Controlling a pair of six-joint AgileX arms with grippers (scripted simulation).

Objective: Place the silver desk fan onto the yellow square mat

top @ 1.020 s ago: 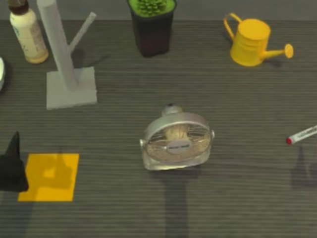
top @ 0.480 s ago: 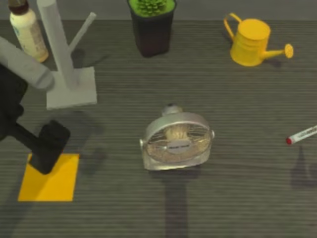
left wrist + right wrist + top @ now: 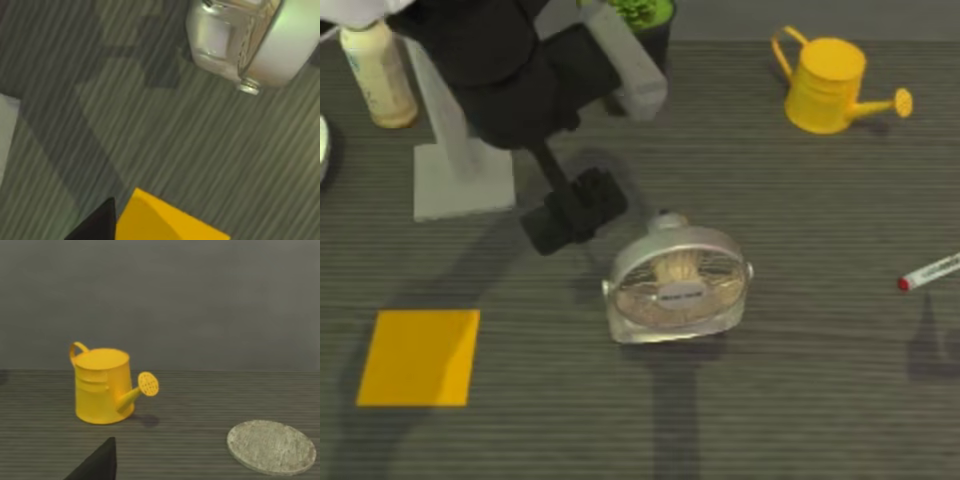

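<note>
The silver desk fan (image 3: pixel 677 285) stands mid-table, its grille facing up toward the camera; the left wrist view shows its shiny housing (image 3: pixel 250 40) from the side. The yellow square mat (image 3: pixel 418 357) lies flat at the front left, bare, and one of its corners (image 3: pixel 160 222) appears in the left wrist view. My left gripper (image 3: pixel 575 210) hovers just up-left of the fan, between it and the grey post's base. It is open and holds nothing. One dark fingertip (image 3: pixel 97 225) shows in its wrist view. My right arm is out of the top view; one fingertip (image 3: pixel 100 462) shows, jaws apart.
A grey post on a square base (image 3: pixel 460 175) and a cream bottle (image 3: pixel 378 70) stand back left. A dark plant pot (image 3: pixel 658 35) is half hidden by my left arm. The yellow watering can (image 3: pixel 825 85) sits back right, a red-tipped marker (image 3: pixel 930 272) at the right edge, and a grey disc (image 3: pixel 271 446) shows in the right wrist view.
My left arm has swung from over the mat at the front left up and rightward to beside the fan, uncovering the mat. The fan has not moved.
</note>
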